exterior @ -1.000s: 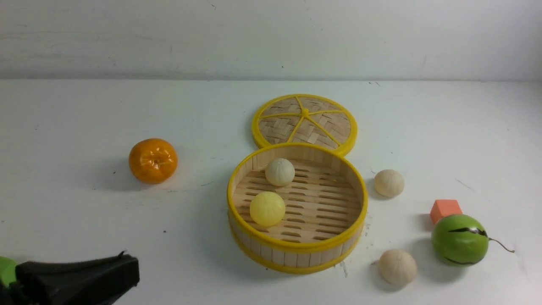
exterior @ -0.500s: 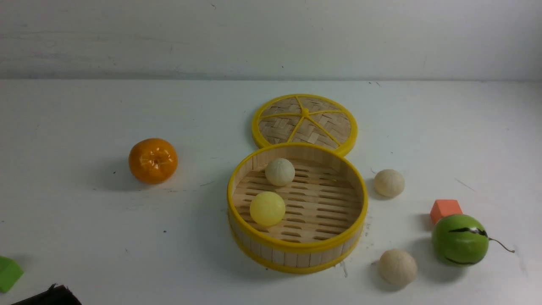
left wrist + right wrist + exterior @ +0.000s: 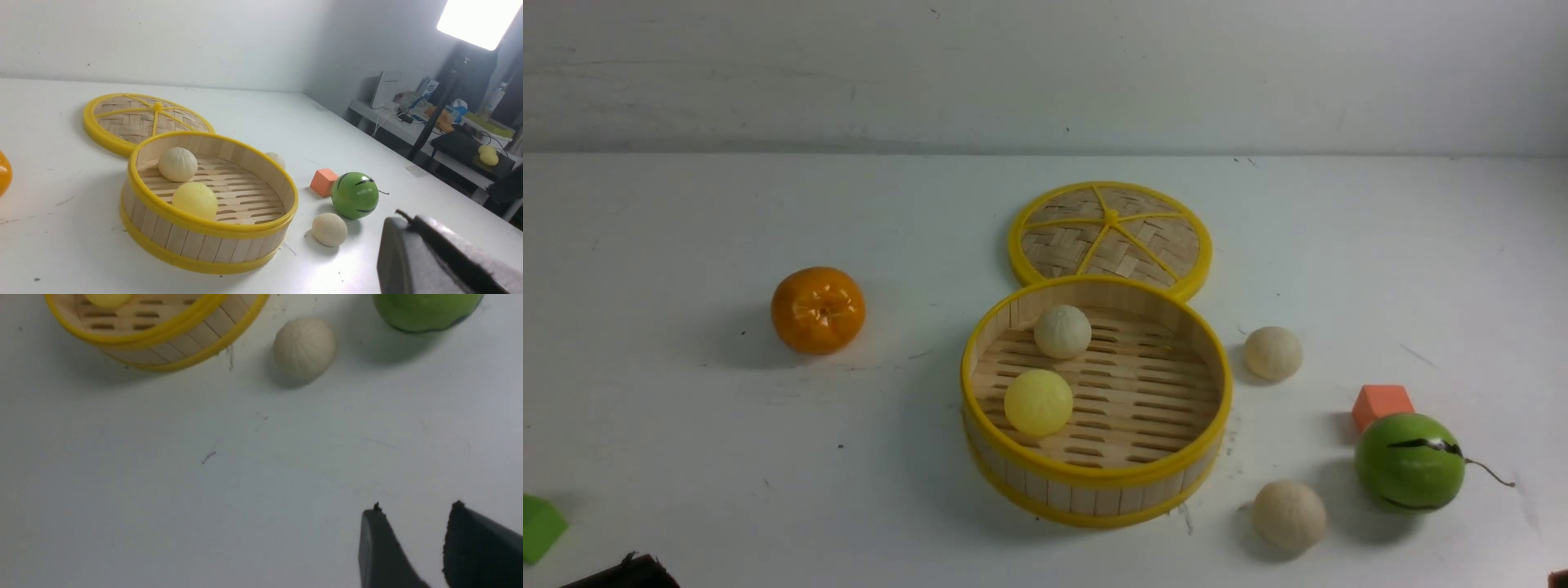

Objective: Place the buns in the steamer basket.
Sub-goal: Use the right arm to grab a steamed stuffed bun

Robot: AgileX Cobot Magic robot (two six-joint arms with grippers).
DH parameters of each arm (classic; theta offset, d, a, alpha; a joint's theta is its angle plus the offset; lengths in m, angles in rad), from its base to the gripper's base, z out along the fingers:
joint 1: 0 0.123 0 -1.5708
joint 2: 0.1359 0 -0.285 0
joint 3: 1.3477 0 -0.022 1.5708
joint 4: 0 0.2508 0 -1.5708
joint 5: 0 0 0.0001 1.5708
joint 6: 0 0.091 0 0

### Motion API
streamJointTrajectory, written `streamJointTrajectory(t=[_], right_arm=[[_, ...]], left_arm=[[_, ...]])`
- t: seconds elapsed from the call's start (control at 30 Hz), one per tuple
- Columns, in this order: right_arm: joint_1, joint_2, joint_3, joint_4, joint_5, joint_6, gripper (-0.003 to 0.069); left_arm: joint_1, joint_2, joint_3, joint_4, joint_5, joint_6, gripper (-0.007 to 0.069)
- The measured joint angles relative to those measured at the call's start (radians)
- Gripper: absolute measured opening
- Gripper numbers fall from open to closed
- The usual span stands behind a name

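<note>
The steamer basket (image 3: 1094,483) sits on the white table (image 3: 686,433), about centre and slightly toward the near edge. Two buns are inside it on the slatted floor: a cream bun (image 3: 1062,331) by the far-left wall and the pale yellow bun (image 3: 1038,402) by the near-left wall, the two apart.

Two more cream buns are out on the table toward the right edge. One (image 3: 1272,353) is just beside the basket's right wall, and the other (image 3: 1289,514) is off its near-right side, closer to the near edge.

The woven lid (image 3: 1111,237) lies flat behind the basket toward the far edge, with its rim meeting the basket's rim. An orange (image 3: 818,309) is well apart toward the left edge. A green ball with a stem (image 3: 1409,462) and a small orange cube (image 3: 1382,404) are near the right edge, the cube just behind the ball. A green block (image 3: 539,527) is at the near-left corner.

The left gripper (image 3: 433,253) is raised at the near-left corner. Only a grey padded mass shows, its jaws shut together. The right gripper (image 3: 416,510) hovers over bare table at the near-right corner, its jaws a narrow gap apart with only table between them, and the nearer cream bun is well apart from it.
</note>
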State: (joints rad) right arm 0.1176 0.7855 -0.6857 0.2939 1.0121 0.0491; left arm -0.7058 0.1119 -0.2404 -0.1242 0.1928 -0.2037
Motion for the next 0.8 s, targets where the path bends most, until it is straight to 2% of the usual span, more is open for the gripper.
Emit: streamJointTrajectory(t=[0.13, 0.23, 0.33, 0.47, 0.53, 0.63, 0.8], right_arm=[[0.009, 0.208, -0.113, -0.006, 0.039, -0.049, 0.024], [0.064, 0.333, -0.184, -0.016, 0.042, -0.049, 0.024], [0.18, 0.46, -0.249, -0.046, 0.018, -0.013, 0.024], [0.323, 0.604, -0.324, -0.159, -0.029, 0.053, 0.024], [0.363, 0.664, -0.357, -0.215, -0.038, 0.08, 0.024], [0.386, 0.753, -0.385, -0.278, -0.062, 0.103, 0.0247], [0.371, 0.851, -0.4, -0.304, -0.122, 0.104, 0.0288]], left_arm=[[0.0, 0.0, 0.0, 0.0, 0.0, 0.0, -0.0013], [0.0, 0.0, 0.0, 0.0, 0.0, 0.0, -0.0013], [0.0, 0.0, 0.0, 0.0, 0.0, 0.0, -0.0013], [0.0, 0.0, 0.0, 0.0, 0.0, 0.0, -0.0013], [0.0, 0.0, 0.0, 0.0, 0.0, 0.0, -0.0013], [0.0, 0.0, 0.0, 0.0, 0.0, 0.0, -0.0013], [0.0, 0.0, 0.001, 0.0, 0.001, 0.0, -0.0013]])
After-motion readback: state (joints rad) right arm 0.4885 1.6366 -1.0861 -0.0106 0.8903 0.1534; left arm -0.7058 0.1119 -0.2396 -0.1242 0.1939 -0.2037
